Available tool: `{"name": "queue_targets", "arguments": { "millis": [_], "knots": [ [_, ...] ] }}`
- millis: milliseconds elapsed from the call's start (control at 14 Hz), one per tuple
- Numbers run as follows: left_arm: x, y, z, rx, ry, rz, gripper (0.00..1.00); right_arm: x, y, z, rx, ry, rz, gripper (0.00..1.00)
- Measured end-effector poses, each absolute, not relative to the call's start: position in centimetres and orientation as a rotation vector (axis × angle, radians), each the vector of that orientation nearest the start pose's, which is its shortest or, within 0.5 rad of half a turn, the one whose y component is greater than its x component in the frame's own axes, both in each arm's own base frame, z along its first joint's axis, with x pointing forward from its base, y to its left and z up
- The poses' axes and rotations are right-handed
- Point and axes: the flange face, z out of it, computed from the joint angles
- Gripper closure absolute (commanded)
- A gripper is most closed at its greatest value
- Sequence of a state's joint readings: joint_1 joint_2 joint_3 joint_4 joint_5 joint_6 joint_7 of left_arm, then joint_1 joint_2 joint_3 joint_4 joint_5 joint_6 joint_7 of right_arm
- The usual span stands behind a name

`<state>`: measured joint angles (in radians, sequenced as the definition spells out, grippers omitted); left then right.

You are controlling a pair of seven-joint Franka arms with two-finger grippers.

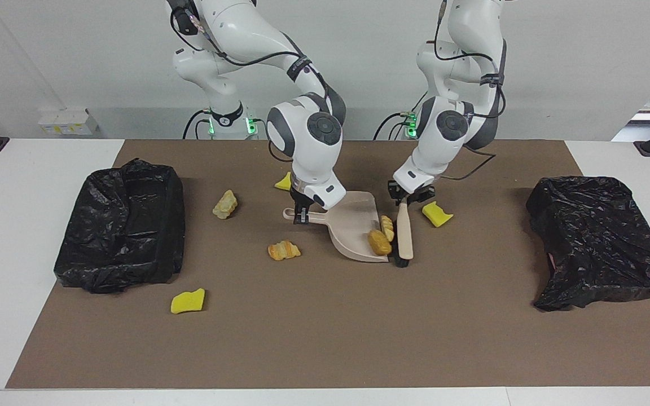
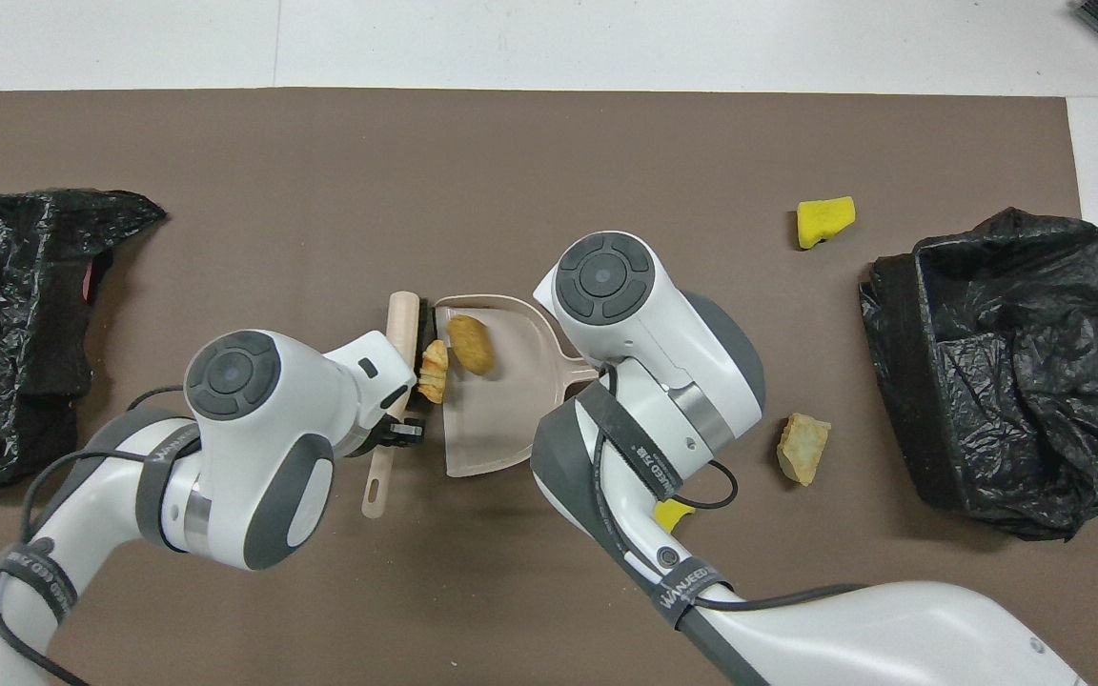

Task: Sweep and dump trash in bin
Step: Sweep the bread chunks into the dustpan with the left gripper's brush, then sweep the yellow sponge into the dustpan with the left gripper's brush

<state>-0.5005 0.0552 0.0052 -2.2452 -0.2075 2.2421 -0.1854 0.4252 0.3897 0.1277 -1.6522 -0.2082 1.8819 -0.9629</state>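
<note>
My right gripper [image 1: 301,214] is shut on the handle of the beige dustpan [image 1: 353,225], which rests on the mat [image 2: 492,419]. My left gripper [image 1: 409,198] is shut on the wooden brush [image 1: 404,232], whose bristles stand at the pan's open edge [image 2: 403,324]. An orange lump [image 1: 378,242] lies in the pan [image 2: 470,343]; a pale lump [image 1: 387,227] sits at its lip against the brush [image 2: 433,360]. A yellow sponge scrap [image 1: 437,214] lies beside the brush, toward the left arm's end. Other trash: a croissant-like lump [image 1: 284,250], a tan lump [image 1: 225,204], two yellow scraps [image 1: 188,301] [image 1: 284,181].
Two bins lined with black bags stand on the brown mat, one at the right arm's end [image 1: 122,225] [image 2: 1006,362] and one at the left arm's end [image 1: 601,237] [image 2: 6,314]. White table surrounds the mat [image 1: 325,338].
</note>
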Motion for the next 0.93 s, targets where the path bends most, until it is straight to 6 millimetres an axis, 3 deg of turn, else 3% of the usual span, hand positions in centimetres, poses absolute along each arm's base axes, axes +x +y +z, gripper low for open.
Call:
{"name": "queue_targets", "arguments": {
  "millis": [286, 501, 644, 930],
  "knots": [
    [43.5, -30.2, 35.0, -3.277, 0.098, 0.181, 1.00, 56.2, 31.9, 37.6, 2.117, 2.154, -0.275, 1.00],
    [44.3, -30.5, 36.5, -3.286, -0.139, 0.161, 1.00, 56.3, 32.0, 37.6, 2.117, 2.154, -0.258, 1.00],
    [45.2, -28.3, 38.0, -3.264, -0.310, 0.195, 1.00, 56.4, 32.1, 37.6, 2.121, 2.149, -0.244, 1.00],
    [45.7, -21.2, 41.0, -3.115, -0.478, 0.313, 1.00, 56.4, 32.1, 37.6, 2.142, 2.126, -0.239, 1.00]
  ]
}}
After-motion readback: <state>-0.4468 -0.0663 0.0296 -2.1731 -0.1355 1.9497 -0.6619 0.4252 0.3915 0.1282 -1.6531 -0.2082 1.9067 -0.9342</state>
